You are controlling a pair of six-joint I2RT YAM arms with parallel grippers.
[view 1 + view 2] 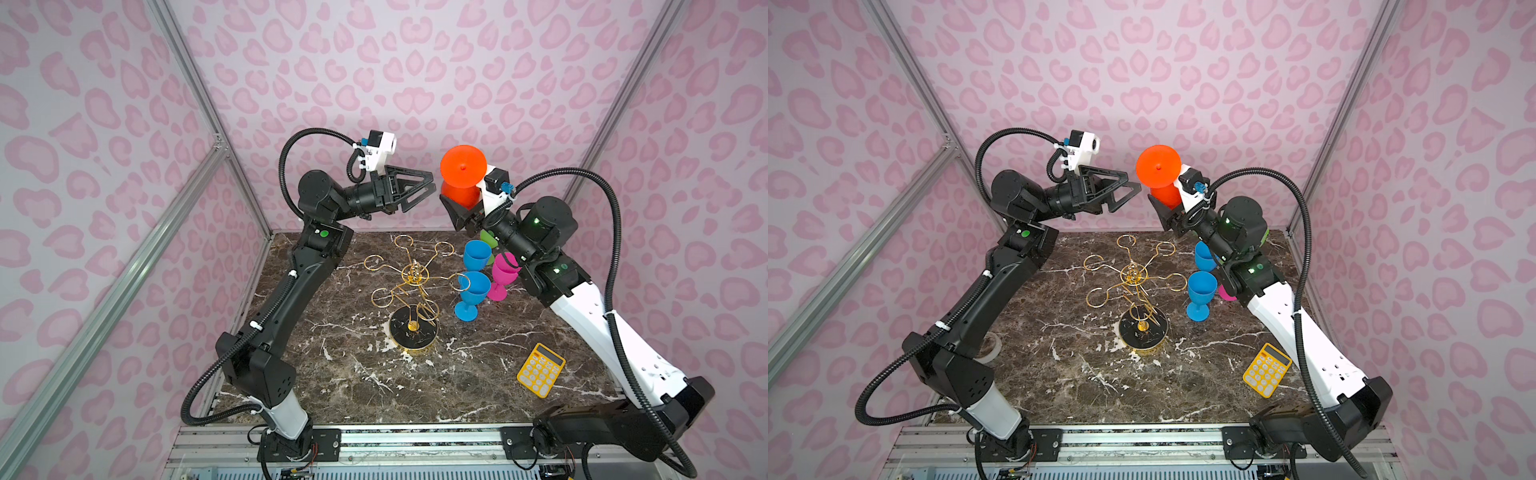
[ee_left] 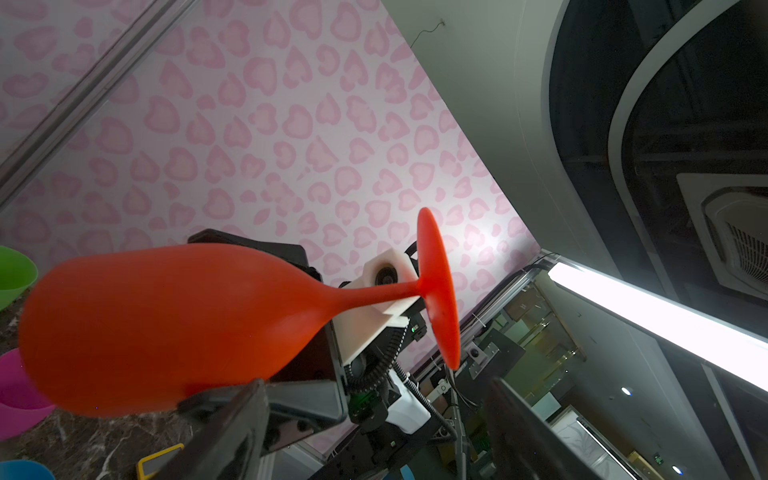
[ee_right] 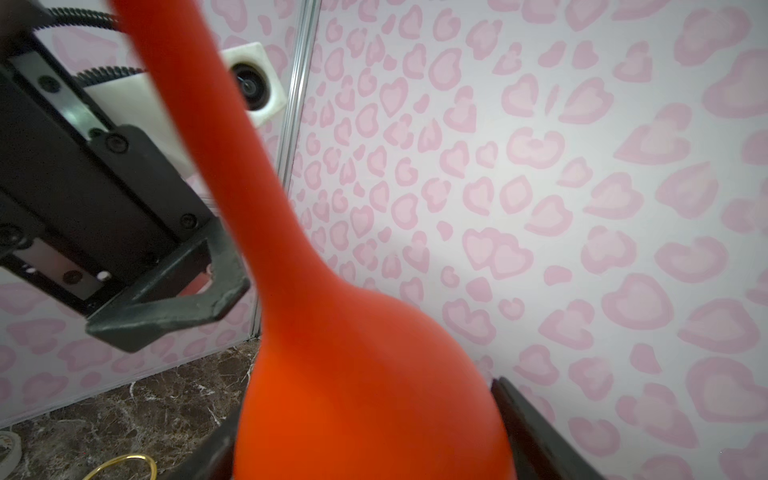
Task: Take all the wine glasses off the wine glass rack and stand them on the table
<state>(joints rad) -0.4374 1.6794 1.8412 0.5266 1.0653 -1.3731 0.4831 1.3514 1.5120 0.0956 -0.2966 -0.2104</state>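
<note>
While the right gripper (image 1: 459, 203) clamps its jaws on the bowl of the orange wine glass (image 1: 463, 167), we see the glass held foot-up, high over the back of the table and well clear of the wine glass rack (image 1: 413, 280). The left gripper (image 1: 420, 192) hangs just beside the glass with its jaws spread apart, gripping nothing. Below them, the rack stands upright on the marble table (image 1: 353, 374). To its right we count 2 blue glasses (image 1: 473, 291), 1 pink glass (image 1: 505, 270) and 1 green glass (image 1: 487, 240), standing close together under the right arm. A yellow calculator (image 1: 540, 370) lies nearer the front, well apart from the rack.
</note>
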